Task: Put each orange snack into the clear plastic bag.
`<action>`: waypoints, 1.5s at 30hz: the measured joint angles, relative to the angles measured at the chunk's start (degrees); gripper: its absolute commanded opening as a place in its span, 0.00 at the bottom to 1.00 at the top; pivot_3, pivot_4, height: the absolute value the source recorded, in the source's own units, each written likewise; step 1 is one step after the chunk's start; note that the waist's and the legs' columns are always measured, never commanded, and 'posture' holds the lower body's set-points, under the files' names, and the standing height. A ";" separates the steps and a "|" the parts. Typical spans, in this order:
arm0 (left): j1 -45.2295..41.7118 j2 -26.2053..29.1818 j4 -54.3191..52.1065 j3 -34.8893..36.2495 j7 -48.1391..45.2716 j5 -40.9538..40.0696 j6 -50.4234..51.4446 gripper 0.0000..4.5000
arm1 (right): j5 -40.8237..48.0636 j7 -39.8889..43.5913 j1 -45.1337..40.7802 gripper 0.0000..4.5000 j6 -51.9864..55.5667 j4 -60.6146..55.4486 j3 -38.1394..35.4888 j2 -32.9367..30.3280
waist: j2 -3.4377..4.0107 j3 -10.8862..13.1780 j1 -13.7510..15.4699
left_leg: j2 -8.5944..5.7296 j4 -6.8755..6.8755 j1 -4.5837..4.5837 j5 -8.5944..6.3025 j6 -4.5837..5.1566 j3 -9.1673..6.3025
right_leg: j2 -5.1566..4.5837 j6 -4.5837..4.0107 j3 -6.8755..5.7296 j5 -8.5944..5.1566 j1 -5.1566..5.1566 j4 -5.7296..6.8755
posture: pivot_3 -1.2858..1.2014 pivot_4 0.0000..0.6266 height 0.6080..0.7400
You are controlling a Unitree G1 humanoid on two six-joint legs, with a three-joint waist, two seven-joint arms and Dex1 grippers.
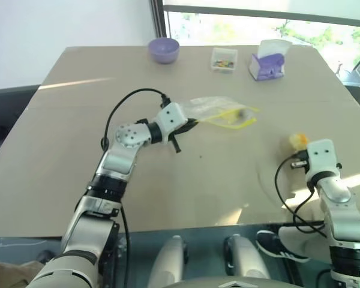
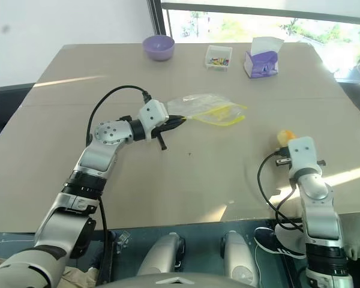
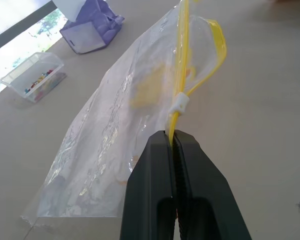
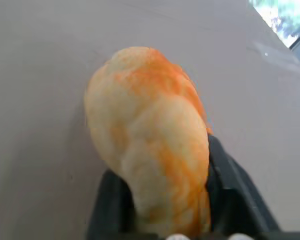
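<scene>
Fingers of the left gripper (image 3: 172, 137) are pinched tight on the yellow zip strip at the mouth of the clear plastic bag (image 1: 219, 112), which trails away from them across the brown table (image 1: 72, 114) (a pale yellow patch shows through its crinkled film). Beyond the bag, along the table's far edge, stand a purple bowl (image 1: 164, 50), a small clear box of coloured bits (image 1: 224, 59) and a purple-and-white tissue box (image 1: 267, 60). Over near the table's right edge, the right gripper (image 4: 160, 200) has its two black fingers closed around an orange snack (image 4: 150, 135), squeezing its lower part between them.
</scene>
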 measured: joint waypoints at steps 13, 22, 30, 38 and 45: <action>-0.01 -0.01 -0.01 -0.03 -0.13 -0.03 0.01 0.00 | 0.52 9.08 3.31 0.69 -5.96 -7.39 6.50 -5.52 | 0.00 0.00 0.02 | 0.01 0.00 -0.01 0.00 0.00 -0.02 | 0.01 0.00 -0.01 0.00 0.00 -0.01 | 0.52 0.24 1.00; -0.02 0.00 -0.01 -0.03 -0.37 0.00 0.00 0.00 | 11.14 11.57 6.32 0.69 3.00 -15.29 3.85 -2.04 | 0.00 0.00 0.08 | 0.00 0.02 -0.02 0.00 0.00 -0.02 | 0.00 0.00 -0.01 0.00 0.01 -0.02 | 0.52 0.24 1.00; -0.02 0.00 -0.01 -0.05 -0.88 0.02 -0.02 0.00 | 12.39 12.20 6.58 0.99 4.05 -16.35 5.61 -2.58 | 0.00 0.00 0.05 | 0.01 0.02 -0.01 0.00 0.00 -0.02 | 0.01 0.00 -0.02 0.00 0.01 -0.01 | 0.52 0.24 1.00; -0.08 -0.10 -0.01 -0.09 -1.09 0.08 -0.07 0.00 | 17.96 11.20 6.71 0.99 9.77 -20.96 5.90 0.85 | 0.00 0.00 0.08 | 0.01 0.02 -0.02 0.00 0.00 -0.04 | 0.00 0.00 -0.03 0.00 0.01 -0.01 | 0.52 0.24 1.00; -0.08 -0.20 -0.01 -0.09 -1.14 0.08 -0.07 0.00 | 15.96 10.05 9.77 0.99 10.92 -20.84 5.99 -2.12 | 0.00 0.00 0.12 | 0.00 0.02 -0.02 0.00 0.00 -0.03 | 0.00 0.00 -0.03 0.00 0.01 -0.02 | 0.52 0.24 1.00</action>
